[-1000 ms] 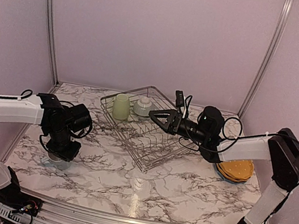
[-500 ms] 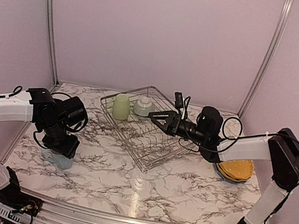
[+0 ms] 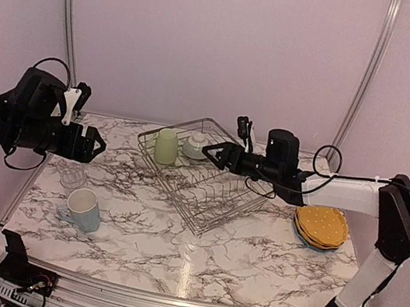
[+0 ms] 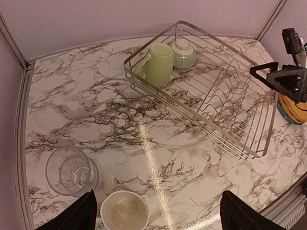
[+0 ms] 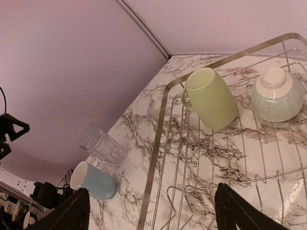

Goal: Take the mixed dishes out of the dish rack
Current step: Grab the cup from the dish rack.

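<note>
The dish rack (image 3: 206, 193) stands at the table's middle back, holding a pale green cup (image 3: 165, 146) standing upside down and an upturned pale green bowl (image 3: 195, 146). The light blue mug (image 3: 84, 210) stands upright on the table at the left, with the clear glass (image 3: 73, 175) just behind it. My left gripper (image 3: 96, 145) hangs open, high above them, holding nothing. My right gripper (image 3: 211, 154) is open over the rack, pointing at the cup (image 5: 211, 98) and bowl (image 5: 277, 98). Yellow-orange plates (image 3: 321, 226) are stacked at the right with a blue plate edge beneath.
The left wrist view looks down on the glass (image 4: 72, 170), the mug (image 4: 124, 211), the rack (image 4: 225, 139) and the right gripper (image 4: 283, 79). Purple walls with metal corner posts (image 3: 68, 28) close in the back and sides.
My left gripper opened, let go of the mug on the table, and rose up and back to the left. My right gripper edged toward the rack's back corner.
</note>
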`<state>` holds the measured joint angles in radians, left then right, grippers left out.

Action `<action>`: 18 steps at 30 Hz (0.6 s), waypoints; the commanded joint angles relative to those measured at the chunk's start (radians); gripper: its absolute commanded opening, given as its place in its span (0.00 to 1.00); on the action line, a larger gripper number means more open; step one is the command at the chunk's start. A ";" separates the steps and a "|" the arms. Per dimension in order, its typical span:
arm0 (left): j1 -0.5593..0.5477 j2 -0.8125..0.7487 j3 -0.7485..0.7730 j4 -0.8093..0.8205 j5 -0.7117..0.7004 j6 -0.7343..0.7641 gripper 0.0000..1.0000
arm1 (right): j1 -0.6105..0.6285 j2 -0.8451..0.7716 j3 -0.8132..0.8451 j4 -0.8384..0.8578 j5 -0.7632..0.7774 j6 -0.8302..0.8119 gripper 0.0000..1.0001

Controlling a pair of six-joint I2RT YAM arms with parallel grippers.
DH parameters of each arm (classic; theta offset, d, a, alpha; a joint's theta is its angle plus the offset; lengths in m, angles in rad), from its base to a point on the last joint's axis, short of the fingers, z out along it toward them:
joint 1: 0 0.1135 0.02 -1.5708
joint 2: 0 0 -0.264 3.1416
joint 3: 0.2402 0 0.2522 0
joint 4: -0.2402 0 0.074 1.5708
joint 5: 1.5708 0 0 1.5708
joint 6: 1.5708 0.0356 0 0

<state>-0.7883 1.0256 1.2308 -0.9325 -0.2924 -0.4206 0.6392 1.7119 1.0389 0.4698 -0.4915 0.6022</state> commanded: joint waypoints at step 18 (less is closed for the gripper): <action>0.001 -0.058 -0.050 0.780 -0.155 0.306 0.96 | 0.084 0.369 0.713 -0.695 0.487 -0.455 0.92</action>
<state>-0.7883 1.0138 1.2549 -0.2512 -0.3824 -0.1661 0.6872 1.9938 1.6253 -0.1318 -0.0673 0.2214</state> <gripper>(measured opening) 0.963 0.915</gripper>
